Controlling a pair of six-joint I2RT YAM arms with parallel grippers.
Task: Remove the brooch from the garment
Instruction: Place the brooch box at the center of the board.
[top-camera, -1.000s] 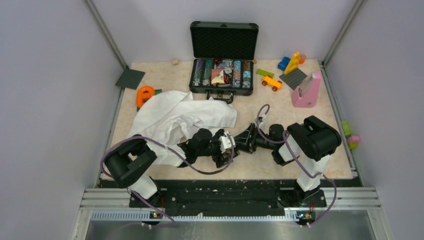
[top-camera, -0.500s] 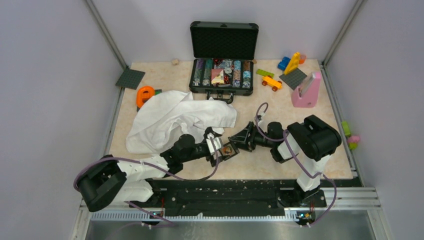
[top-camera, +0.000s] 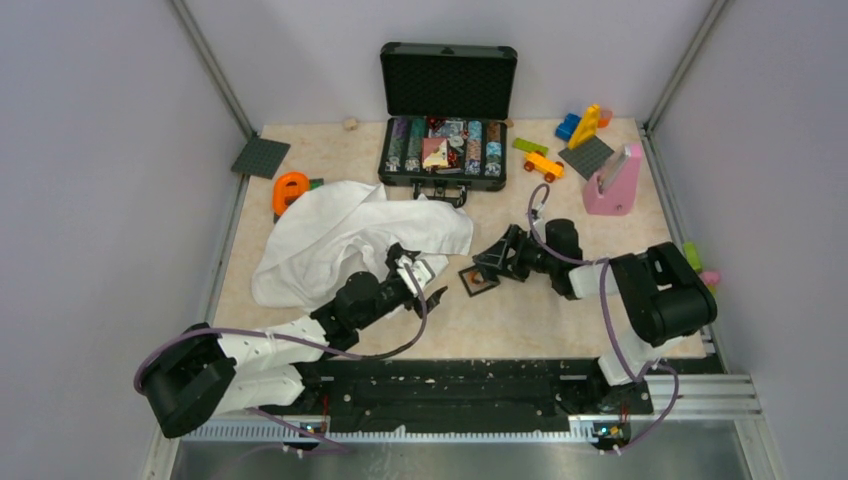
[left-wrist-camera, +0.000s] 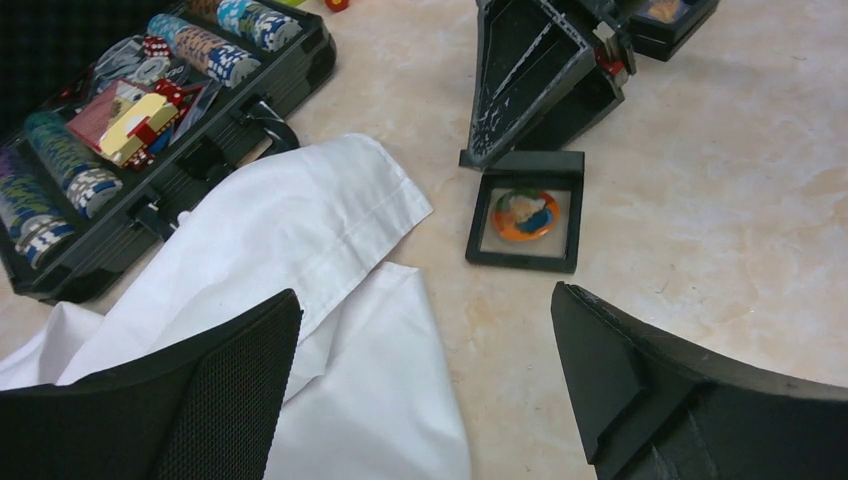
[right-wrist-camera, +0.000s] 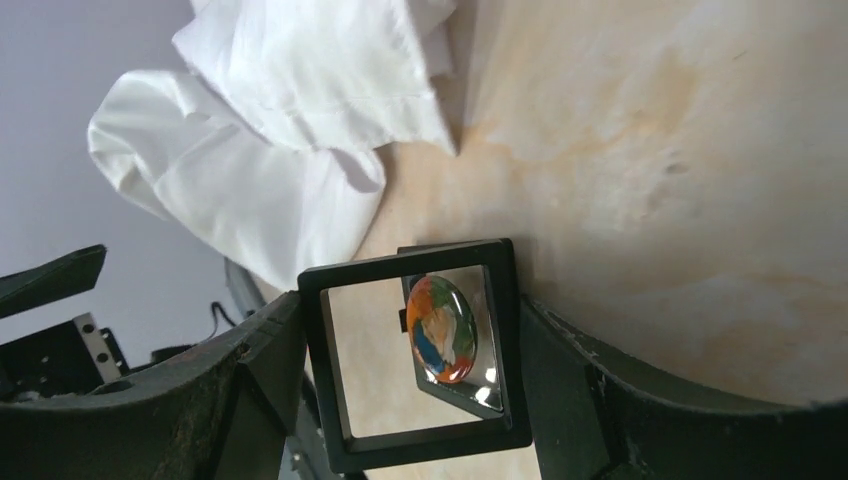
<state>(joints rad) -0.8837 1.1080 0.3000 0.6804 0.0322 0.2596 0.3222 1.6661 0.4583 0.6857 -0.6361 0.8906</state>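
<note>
The brooch (left-wrist-camera: 525, 213), a small orange oval with blue and pale patches, sits inside a black square frame (left-wrist-camera: 525, 164) held just above the table (top-camera: 560, 330), off the white shirt (top-camera: 340, 240) and just beside its loose edge, at about 4 o'clock from the cloth in the top view. The shirt lies crumpled toward the table's left side. At about 5 o'clock from it hangs the left gripper (top-camera: 428, 281), its fingers spread wide with nothing between them; its wrist view shows shirt fabric and bare table under the gap. The frame lies at 3 o'clock from that gripper, near but apart. The right gripper (top-camera: 484, 273) reaches in from the frame's 2 o'clock and is clamped on the frame, one finger against each opposite edge. An open chip case (top-camera: 448, 82) stands at the table's 12 o'clock.
</note>
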